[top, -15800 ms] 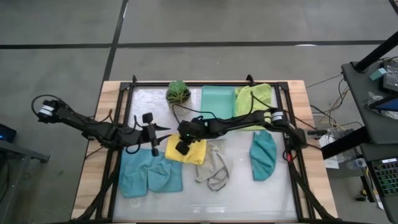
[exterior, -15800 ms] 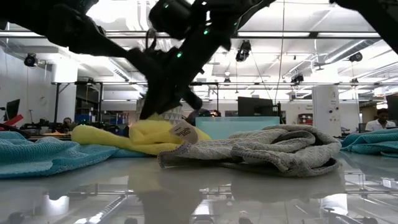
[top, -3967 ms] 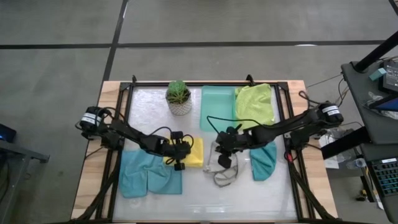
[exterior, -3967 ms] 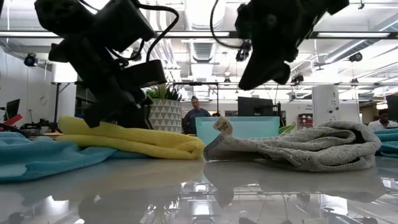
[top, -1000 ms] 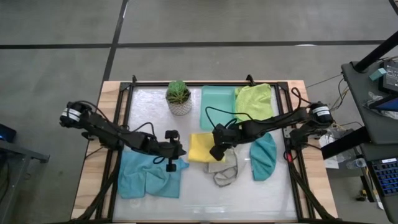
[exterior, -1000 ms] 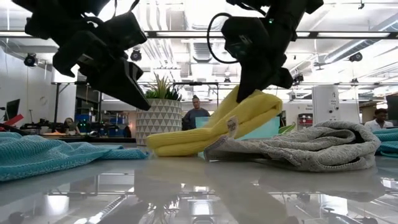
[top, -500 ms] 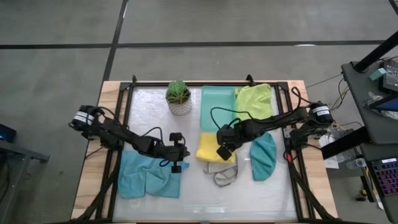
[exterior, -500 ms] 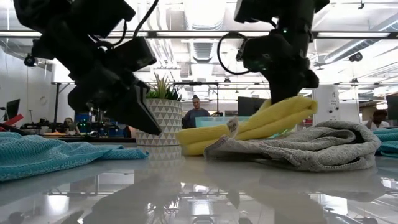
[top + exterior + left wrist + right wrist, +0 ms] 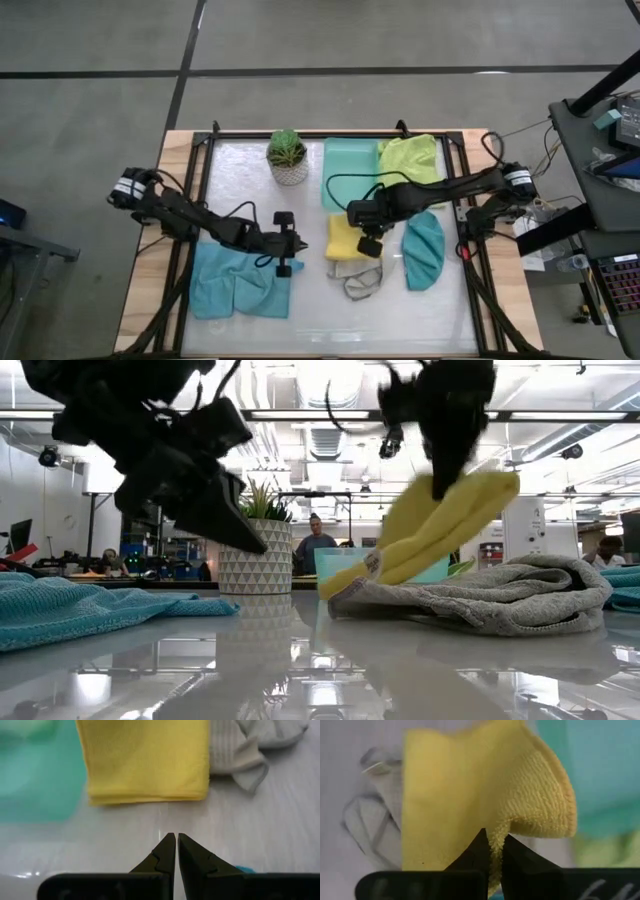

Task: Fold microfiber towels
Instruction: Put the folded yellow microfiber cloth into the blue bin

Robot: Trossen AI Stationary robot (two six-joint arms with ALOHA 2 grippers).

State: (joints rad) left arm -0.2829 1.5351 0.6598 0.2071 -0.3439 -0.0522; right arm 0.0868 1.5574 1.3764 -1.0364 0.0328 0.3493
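The folded yellow towel [image 9: 341, 240] hangs tilted from my right gripper [image 9: 368, 243], which is shut on it at mid-table; in the low view the yellow towel [image 9: 440, 525] slopes down behind the crumpled grey towel [image 9: 480, 595]. The grey towel [image 9: 357, 276] lies on the table, partly under the yellow one. My left gripper [image 9: 300, 246] is shut on nothing, just left of the yellow towel [image 9: 147, 760], above the edge of the light blue towel [image 9: 240, 282]. The teal towel [image 9: 424, 250] and lime green towel [image 9: 410, 160] lie to the right. My right gripper pinches the yellow towel's right-hand folded edge [image 9: 496, 831] between its two fingers, several layers together. The fingers come steeply from above, pointing down. The held end is lifted and the towel slopes down from it; its low end [image 9: 335, 585] is behind the grey towel.
A mint-green tray [image 9: 350, 170] lies at the far side beside the lime green towel. A potted plant [image 9: 287, 155] stands at the far left of it. Bare table shows between my left gripper [image 9: 176, 837] and the yellow towel, and along the near edge.
My right gripper has risen, gone toward the table's right edge and rolled, drawing the yellow towel with it. The towel's held end has lifted, so the towel now slopes steeply and covers less of the table; its low end has trailed rightward over the grey towel.
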